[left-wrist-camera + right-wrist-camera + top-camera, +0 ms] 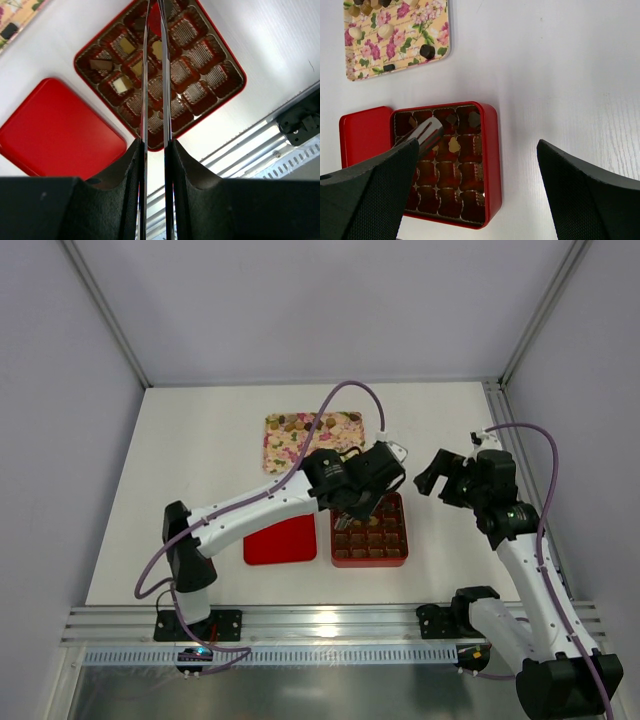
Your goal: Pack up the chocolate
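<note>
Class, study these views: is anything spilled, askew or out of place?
Nothing stands out. One chocolate is in the left gripper, the others sit either on the flowered tray or in cells of the red box, none loose on the table, and the lid lies flat beside the box.

No readable text, label or number anywhere

Red lid (280, 543) lies flat, just left of the red box (369, 562). Flowered tray (280, 452) sits behind both on the white table (200, 460).
</note>
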Available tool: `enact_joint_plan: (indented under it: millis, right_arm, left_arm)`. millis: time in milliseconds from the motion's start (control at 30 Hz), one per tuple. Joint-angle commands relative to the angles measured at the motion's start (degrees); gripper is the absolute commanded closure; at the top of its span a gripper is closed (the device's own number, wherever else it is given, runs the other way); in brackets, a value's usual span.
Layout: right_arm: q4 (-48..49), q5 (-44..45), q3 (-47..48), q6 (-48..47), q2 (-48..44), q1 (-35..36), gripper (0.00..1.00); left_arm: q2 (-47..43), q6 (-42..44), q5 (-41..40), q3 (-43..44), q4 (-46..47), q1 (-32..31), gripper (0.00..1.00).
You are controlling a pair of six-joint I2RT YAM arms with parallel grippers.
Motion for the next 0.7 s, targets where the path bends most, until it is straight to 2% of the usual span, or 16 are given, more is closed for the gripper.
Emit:
enact_joint_plan:
  millis: [0,267,667]
  right_arm:
    - [-0.3,1.9,2.2,0.7,-1.1,-0.1,0.00]
    - [-0.9,2.0,2.1,0.6,-1.6,0.0,0.00]
    - [-1.1,1.5,1.8,0.2,-2.0,0.0,0.00]
  left_arm:
    - [-2.0,-2.5,-0.2,-0.7,3.6,-2.0,0.74]
    - [0.8,-3.3,0.1,-1.1,4.8,-5.6,0.74]
    - [3.2,-3.3,-0.3,-1.7,5.4,-6.3,0.74]
